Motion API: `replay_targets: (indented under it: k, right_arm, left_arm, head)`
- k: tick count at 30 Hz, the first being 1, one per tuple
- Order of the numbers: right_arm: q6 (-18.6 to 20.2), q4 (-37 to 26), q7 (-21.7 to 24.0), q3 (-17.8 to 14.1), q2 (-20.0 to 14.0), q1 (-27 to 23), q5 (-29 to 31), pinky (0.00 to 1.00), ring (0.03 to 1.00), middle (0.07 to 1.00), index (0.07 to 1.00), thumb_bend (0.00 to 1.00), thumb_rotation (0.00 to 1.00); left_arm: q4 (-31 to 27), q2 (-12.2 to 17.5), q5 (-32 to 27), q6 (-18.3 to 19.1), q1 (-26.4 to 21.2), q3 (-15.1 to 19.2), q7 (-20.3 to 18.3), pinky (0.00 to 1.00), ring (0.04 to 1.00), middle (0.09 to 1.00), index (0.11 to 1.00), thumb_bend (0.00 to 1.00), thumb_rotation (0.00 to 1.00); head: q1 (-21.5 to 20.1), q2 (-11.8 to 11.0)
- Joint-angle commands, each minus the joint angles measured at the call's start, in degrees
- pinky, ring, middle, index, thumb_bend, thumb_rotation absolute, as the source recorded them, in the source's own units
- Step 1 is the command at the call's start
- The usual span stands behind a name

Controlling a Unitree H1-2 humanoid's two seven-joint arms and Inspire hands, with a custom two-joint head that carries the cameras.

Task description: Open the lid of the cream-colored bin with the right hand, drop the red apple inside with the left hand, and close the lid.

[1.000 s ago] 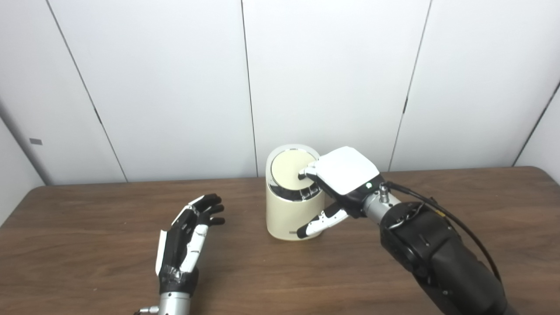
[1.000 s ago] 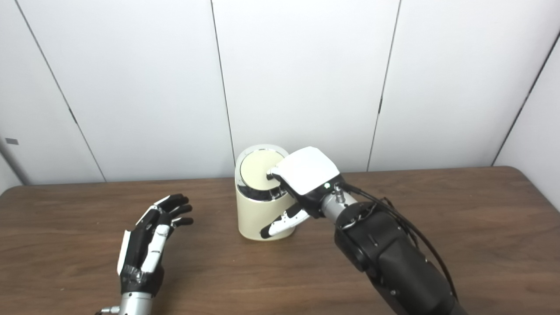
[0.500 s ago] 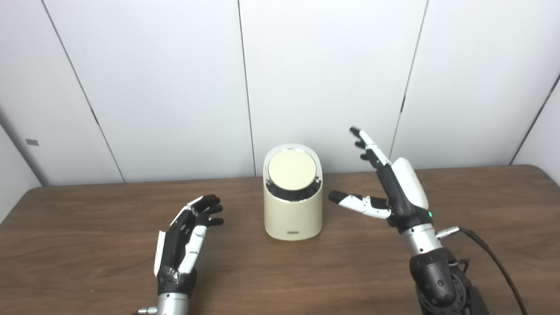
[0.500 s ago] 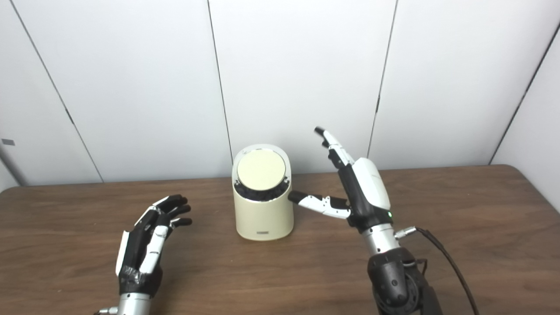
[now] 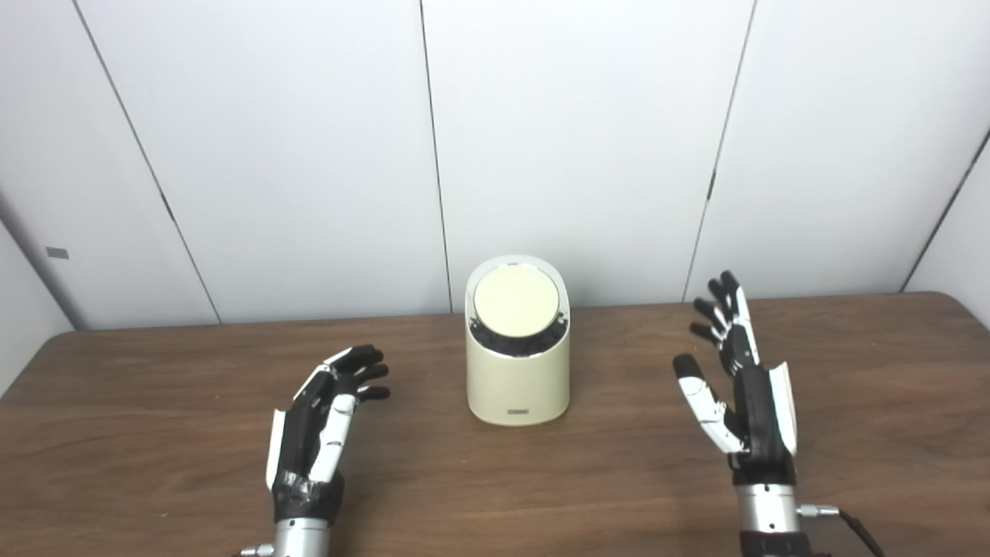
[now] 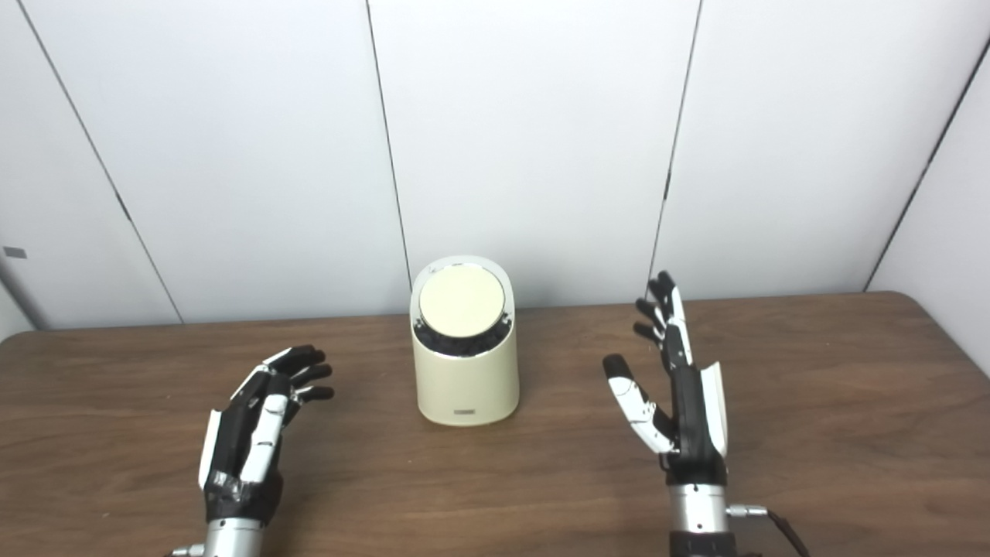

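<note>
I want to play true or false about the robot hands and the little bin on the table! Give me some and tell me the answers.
1. The lid of the cream-colored bin is shut. True.
2. The right hand is pressing on the lid. False: it is off to the bin's right, touching nothing.
3. The left hand holds a red apple. False: it is open and holds nothing; no apple is in view.
4. The bin stands upright on the brown table between the two hands. True.
5. Both hands have their fingers spread apart. True.
</note>
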Motion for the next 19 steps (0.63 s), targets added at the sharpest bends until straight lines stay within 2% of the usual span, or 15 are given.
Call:
replay_targets:
  k: [1,2,4,7,14,16,19]
  right_arm:
    - [-2.1,2.7,-3.3,1.1,-0.5,1.7,2.2,0.73,0.772,0.767,0.751,0.26,0.39]
    - [-2.1,3.2,-3.1,1.3,-0.3,2.4,3.5,0.66,0.733,0.734,0.728,0.26,0.39]
    - [-2.1,3.6,-2.6,1.7,0.0,3.7,5.7,0.64,0.717,0.723,0.717,0.26,0.42]
    - [-2.1,3.6,-2.2,2.2,0.0,4.6,7.4,0.69,0.734,0.743,0.737,0.25,0.41]
    - [-2.1,1.9,-0.3,1.6,0.3,6.4,10.6,0.69,0.737,0.739,0.718,0.27,0.39]
    - [-2.1,0.8,-0.1,1.6,0.4,7.3,10.3,0.67,0.722,0.729,0.712,0.26,0.36]
    - [-2.1,-1.1,-1.7,2.2,0.0,8.9,4.9,0.64,0.708,0.721,0.708,0.25,0.39]
  left_arm:
    - [-0.9,-0.6,-1.2,-0.8,0.3,0.3,0.1,0.62,0.709,0.724,0.701,0.32,0.50]
    - [-0.9,-0.5,-1.3,-1.1,0.6,0.5,0.2,0.62,0.710,0.722,0.699,0.29,0.48]
    - [-0.7,-0.4,-1.5,-1.9,1.0,1.0,0.4,0.61,0.703,0.714,0.693,0.26,0.43]
    - [-0.5,-0.5,-1.6,-2.6,1.6,1.8,0.7,0.60,0.685,0.697,0.676,0.23,0.37]
    - [-0.7,-0.9,-2.3,-3.7,3.4,2.2,0.0,0.57,0.666,0.679,0.656,0.25,0.36]
    - [-1.8,-1.0,-2.2,-3.5,4.4,2.1,0.1,0.58,0.669,0.679,0.657,0.25,0.38]
    - [-3.7,-1.2,-2.6,-3.1,6.0,2.1,0.0,0.58,0.673,0.682,0.658,0.25,0.37]
  head:
    - [0.2,0.2]
    - [0.3,0.4]
    - [0.4,0.7]
    - [0.0,1.0]
    - [0.4,2.4]
    - [0.7,3.1]
    - [0.7,4.2]
